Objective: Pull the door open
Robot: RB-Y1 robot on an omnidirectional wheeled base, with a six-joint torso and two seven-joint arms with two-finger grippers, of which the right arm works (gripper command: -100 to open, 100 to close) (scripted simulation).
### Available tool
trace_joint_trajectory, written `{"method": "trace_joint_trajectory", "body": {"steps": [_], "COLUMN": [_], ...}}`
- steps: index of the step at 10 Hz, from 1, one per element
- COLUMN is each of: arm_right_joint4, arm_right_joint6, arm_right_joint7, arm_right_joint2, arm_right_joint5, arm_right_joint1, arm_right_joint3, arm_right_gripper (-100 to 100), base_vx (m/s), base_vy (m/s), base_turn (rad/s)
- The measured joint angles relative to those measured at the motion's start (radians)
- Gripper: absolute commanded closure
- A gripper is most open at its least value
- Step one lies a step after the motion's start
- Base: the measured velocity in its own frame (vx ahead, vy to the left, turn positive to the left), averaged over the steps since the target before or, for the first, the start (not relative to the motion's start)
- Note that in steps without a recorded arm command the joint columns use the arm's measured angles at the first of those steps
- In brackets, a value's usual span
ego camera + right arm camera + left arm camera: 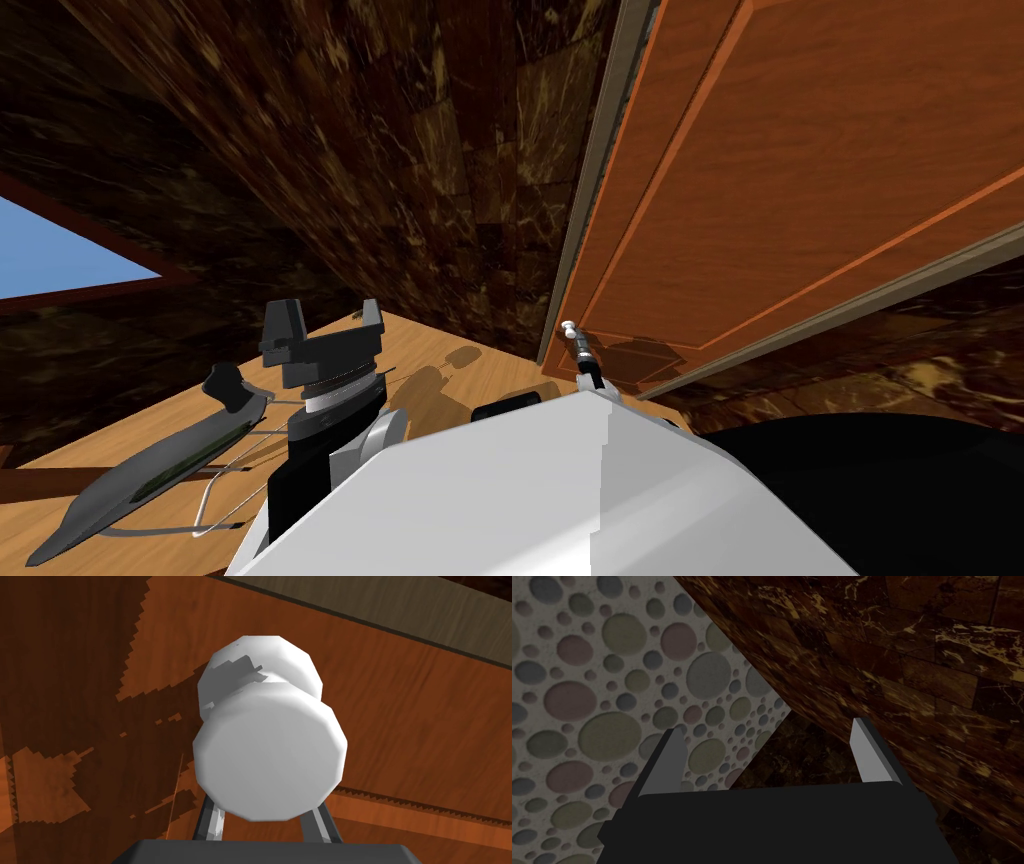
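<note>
The door (pixel 800 180) is reddish-brown panelled wood and fills the right of the head view. Its white round knob (pixel 568 326) sticks out near the door's lower edge, beside the grey frame (pixel 592 180). My right gripper (pixel 582 358) reaches up to the knob from just above my chest. In the right wrist view the knob (pixel 270 746) looms large, and both fingers (pixel 212 821) run up under its sides, closer together than when open, so my right gripper (pixel 265 818) is shut on it. My left gripper (pixel 325 335) is raised on the left, open and holding nothing (pixel 767 726).
A dark brown marbled wall (pixel 400 170) meets the door frame on the left. A light wooden floor (pixel 450 365) lies below. A blue window (pixel 60 255) sits at the far left. A black area (pixel 880 490) shows at the lower right.
</note>
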Motion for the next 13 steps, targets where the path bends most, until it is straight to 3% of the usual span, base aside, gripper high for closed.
{"method": "trace_joint_trajectory", "body": {"steps": [4, 6, 8, 10, 13], "arm_right_joint4": [0.004, -0.026, 0.022, -0.005, -0.001], "arm_right_joint6": [0.004, 0.018, 0.002, 0.011, 0.014], "arm_right_joint7": [-0.093, -0.136, -0.180, -0.233, -0.302], "arm_right_joint2": [-0.002, 0.002, -0.009, -0.004, -0.003], "arm_right_joint5": [-0.028, -0.041, -0.055, -0.072, -0.094], "arm_right_joint1": [0.001, 0.017, -0.007, 0.012, 0.011], "arm_right_joint3": [0.007, 0.010, 0.013, 0.018, 0.023], "arm_right_gripper": [100, 100, 100, 100, 100], "base_vx": [-0.031, -0.026, -0.041, -0.033, -0.029], "base_vy": [-0.010, -0.010, -0.012, -0.008, -0.012], "base_turn": [0.047, 0.045, 0.067, 0.047, 0.043]}}
